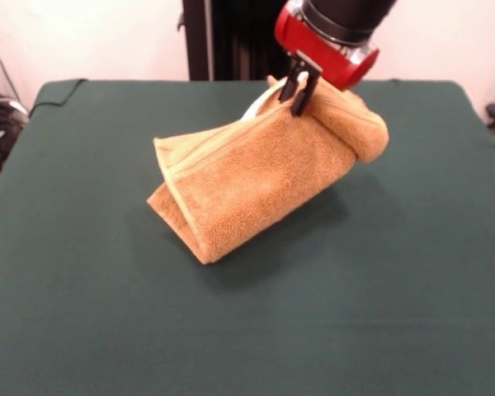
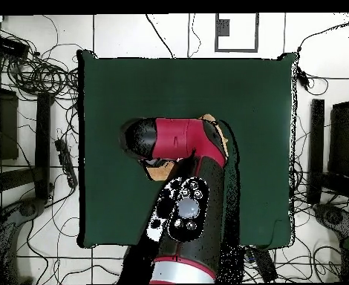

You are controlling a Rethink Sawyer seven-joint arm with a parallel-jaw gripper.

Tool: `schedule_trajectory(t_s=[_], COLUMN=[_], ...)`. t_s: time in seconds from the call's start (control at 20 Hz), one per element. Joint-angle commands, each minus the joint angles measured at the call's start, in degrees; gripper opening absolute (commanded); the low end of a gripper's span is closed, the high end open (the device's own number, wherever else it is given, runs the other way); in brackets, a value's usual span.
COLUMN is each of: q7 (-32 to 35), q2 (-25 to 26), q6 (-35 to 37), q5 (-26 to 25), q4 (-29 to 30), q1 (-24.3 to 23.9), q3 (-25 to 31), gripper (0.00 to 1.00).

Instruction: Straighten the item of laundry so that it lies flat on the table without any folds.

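The orange-tan terry towel (image 1: pixel 256 186) is folded over on itself and hangs tilted, its upper right end raised off the dark green table (image 1: pixel 82 313) and its lower left corner clear of the cloth. A flat woven band runs along its left edge. My gripper (image 1: pixel 299 89) is shut on the towel's raised upper edge, next to a white strip, likely the label. In the overhead view the red and black arm (image 2: pixel 179 141) covers the gripper and nearly all of the towel; only small towel bits (image 2: pixel 222 133) show beside it.
Cables and dark equipment lie on the floor around the table in the overhead view (image 2: pixel 36 74). A dark post (image 1: pixel 196 37) stands behind the table's far edge in the front view.
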Motion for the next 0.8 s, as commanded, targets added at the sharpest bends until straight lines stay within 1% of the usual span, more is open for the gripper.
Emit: schedule_trajectory(t_s=[0.05,0.1,0.15,0.25,0.5,0.8], q7=[2.2,4.04,4.5,3.3,-3.44,-9.92], q2=[0.71,0.54,0.49,0.36,-0.43,-0.6], q6=[-1.91,-3.3,-3.98,-5.36,-10.06,-12.89], q5=[-0.03,0.17,0.49,0.25,-1.75,-5.32], q4=[8.17,9.06,9.59,10.25,12.69,12.5], q1=[1.72,2.55,2.57,1.84,-2.64,-7.13], q3=[6.04,5.7,5.88,6.37,8.37,10.78], gripper=[0.0,0.0,0.0,0.0,0.0,0.0])
